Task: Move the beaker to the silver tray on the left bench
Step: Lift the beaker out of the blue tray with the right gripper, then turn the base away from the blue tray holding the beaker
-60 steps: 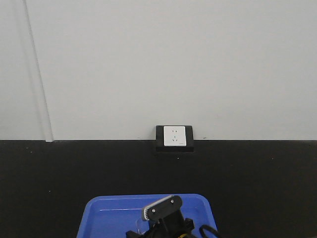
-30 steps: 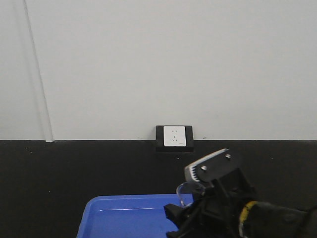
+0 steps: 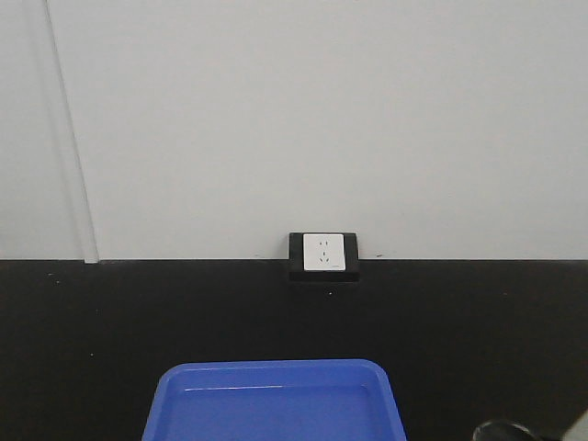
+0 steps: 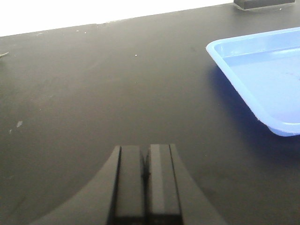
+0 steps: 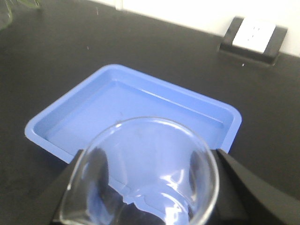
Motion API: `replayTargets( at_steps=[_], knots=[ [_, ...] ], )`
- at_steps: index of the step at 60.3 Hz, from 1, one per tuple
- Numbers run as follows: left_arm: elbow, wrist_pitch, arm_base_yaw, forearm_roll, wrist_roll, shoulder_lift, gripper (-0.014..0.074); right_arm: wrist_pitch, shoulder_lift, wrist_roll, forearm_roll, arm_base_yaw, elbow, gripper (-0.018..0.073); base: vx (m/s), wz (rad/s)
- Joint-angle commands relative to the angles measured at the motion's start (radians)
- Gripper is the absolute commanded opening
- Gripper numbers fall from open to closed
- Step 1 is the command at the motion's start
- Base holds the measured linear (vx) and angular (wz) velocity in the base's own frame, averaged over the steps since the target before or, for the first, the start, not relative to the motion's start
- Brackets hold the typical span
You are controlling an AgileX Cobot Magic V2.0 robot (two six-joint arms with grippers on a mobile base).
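The black tabletop [image 3: 110, 331] runs wide up to a white wall [image 3: 276, 119]. On it lies a blue tray [image 3: 276, 404]. The left gripper [image 4: 145, 183] hangs low over the tabletop, left of the tray, its fingers [image 4: 131, 183] pressed together on nothing. The right gripper [image 5: 152, 197] has its fingers on both sides of the clear beaker [image 5: 145, 168], holding it to the right of the tray. A small socket [image 3: 323, 253] sits at the foot of the wall.

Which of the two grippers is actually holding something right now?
The right gripper: its fingers sit on either side of the glass beaker. The left gripper is shut with nothing between its fingers.
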Motion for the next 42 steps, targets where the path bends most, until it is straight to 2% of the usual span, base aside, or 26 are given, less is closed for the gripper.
replayTargets(
  at_steps=[1,42],
  knots=[
    [0.02,-0.075,-0.007,-0.003,-0.002,-0.007,0.0001,-0.095,-0.056,-0.005,-0.016,0.0,-0.005,-0.0014,0.0,0.0],
    [0.02,-0.075,-0.007,-0.003,-0.002,-0.007,0.0001,-0.08,-0.077,-0.005,-0.016,0.0,0.0,-0.0014,0.0,0.0]
  ],
)
